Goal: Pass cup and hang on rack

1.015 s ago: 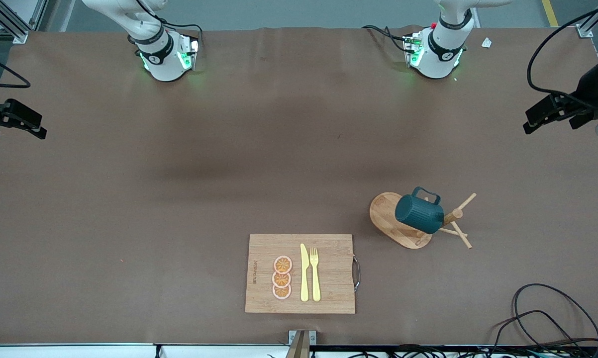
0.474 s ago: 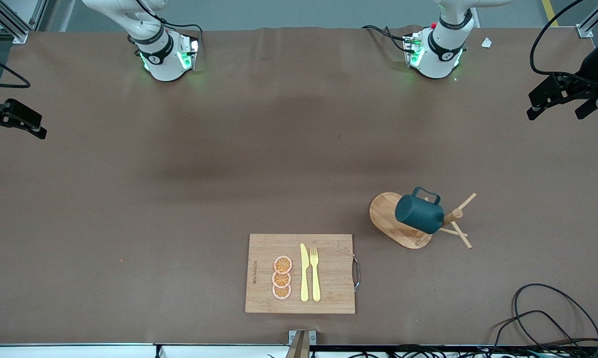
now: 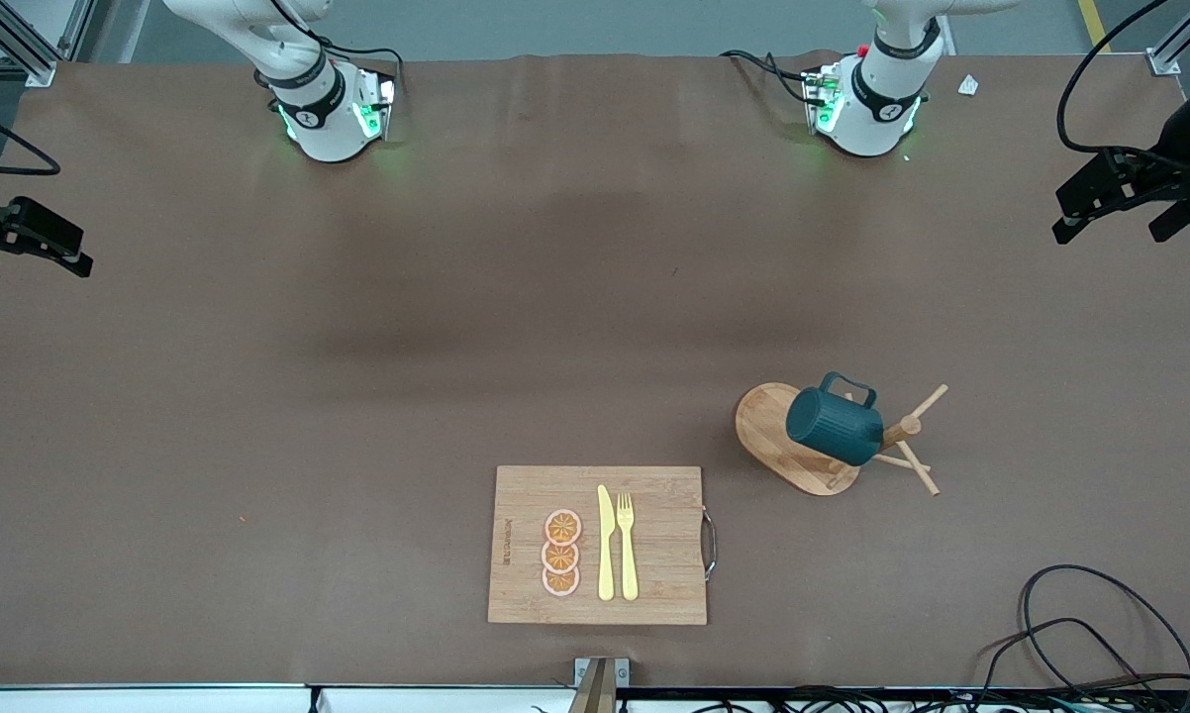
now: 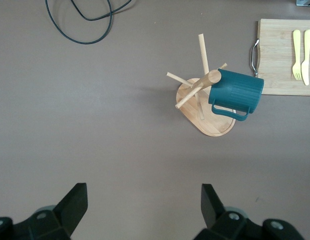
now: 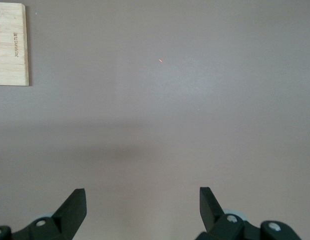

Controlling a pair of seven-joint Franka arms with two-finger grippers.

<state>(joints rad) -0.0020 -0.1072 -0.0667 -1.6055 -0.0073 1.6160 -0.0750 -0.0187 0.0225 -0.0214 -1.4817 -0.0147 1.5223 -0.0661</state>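
The cup (image 3: 835, 426) hangs on the rack (image 3: 799, 441), toward the left arm's end of the bench. Left tool (image 3: 1115, 198) nearer; right tool (image 3: 23, 236) waits well apart. Both tools spread, empty.

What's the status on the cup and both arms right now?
Left gripper, right gripper: open, empty, over table ends. Cup hung on rack. Nothing obstructing.

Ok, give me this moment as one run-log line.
ribbed dark teal mug: hung on light wooden mug tree | left end effector: open, empty, at table's edge | right end effector: open, empty, waiting
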